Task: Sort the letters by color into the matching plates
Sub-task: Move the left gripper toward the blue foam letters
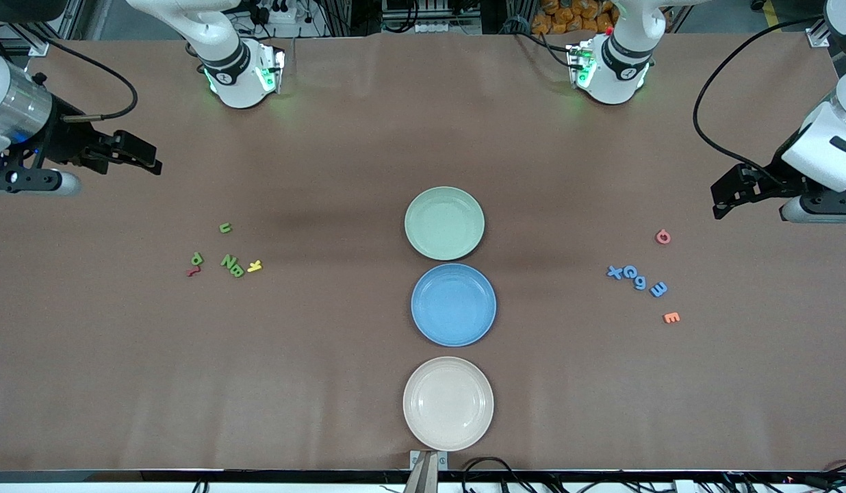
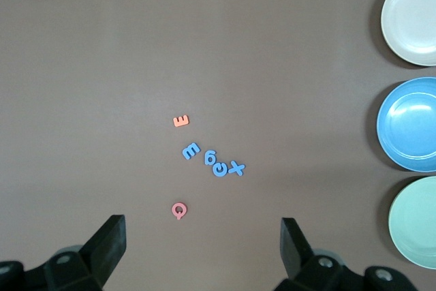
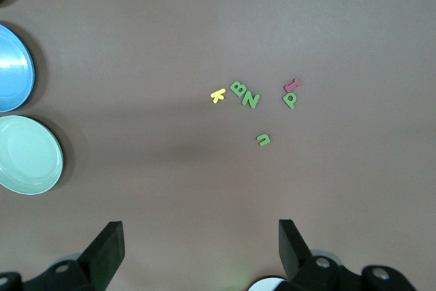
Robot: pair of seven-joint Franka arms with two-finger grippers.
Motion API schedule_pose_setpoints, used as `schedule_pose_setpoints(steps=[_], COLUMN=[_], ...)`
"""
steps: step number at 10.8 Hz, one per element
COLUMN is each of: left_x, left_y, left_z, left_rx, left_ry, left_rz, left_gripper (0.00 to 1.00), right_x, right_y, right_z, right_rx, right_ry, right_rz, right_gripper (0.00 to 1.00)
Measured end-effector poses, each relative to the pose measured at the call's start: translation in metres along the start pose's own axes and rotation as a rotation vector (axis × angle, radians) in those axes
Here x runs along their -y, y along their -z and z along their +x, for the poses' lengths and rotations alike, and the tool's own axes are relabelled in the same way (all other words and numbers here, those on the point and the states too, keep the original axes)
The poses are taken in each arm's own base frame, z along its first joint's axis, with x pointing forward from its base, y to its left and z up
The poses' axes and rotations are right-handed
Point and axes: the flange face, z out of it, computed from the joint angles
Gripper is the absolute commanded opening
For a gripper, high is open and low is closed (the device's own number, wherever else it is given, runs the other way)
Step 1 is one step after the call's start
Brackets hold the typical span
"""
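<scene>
Three plates line the bench's (image 1: 327, 383) middle: green plate (image 1: 444, 223) farthest from the front camera, blue plate (image 1: 453, 305), beige plate (image 1: 448, 403) nearest. Four green letters (image 1: 231, 263) lie toward the right arm's end, four blue letters (image 1: 638, 279) toward the left arm's. The left gripper (image 2: 204, 250) and right gripper (image 3: 201, 250) hover with jaws open, empty.

Bright, even overhead light leaves soft shadows beside the plates on the matte brown surface (image 1: 327, 383), faint glare on the blue plate (image 1: 454, 305), and sharp focus throughout.
</scene>
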Motion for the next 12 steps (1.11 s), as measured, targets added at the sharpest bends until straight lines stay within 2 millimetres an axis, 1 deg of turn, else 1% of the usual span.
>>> schedule_pose_setpoints(steps=[6, 7, 8, 10, 12], left_x=[-0.006, -0.006, -0.008, -0.011, -0.013], left_y=[-0.005, -0.008, -0.018, -0.053, -0.088], left_z=[0.002, 0.002, 0.004, 0.006, 0.006], left_rx=[0.009, 0.016, 0.036, 0.101, 0.118], left_ry=[-0.002, -0.001, 0.003, 0.012, 0.017], left_rz=[-0.024, -0.032, -0.051, -0.091, -0.097], left_gripper=[1.00, 1.00, 1.00, 1.00, 1.00], right_x=[-0.005, -0.005, -0.005, -0.006, -0.006], right_y=[0.002, 0.002, 0.002, 0.000, -0.001], right_z=[0.002, 0.002, 0.002, 0.003, 0.003], right_rx=[-0.022, -0.026, -0.028, -0.028, -0.027], right_ry=[-0.004, -0.003, -0.003, -0.003, -0.003], right_rz=[-0.040, -0.045, -0.048, -0.055, -0.057], right_gripper=[1.00, 1.00, 1.00, 1.00, 1.00])
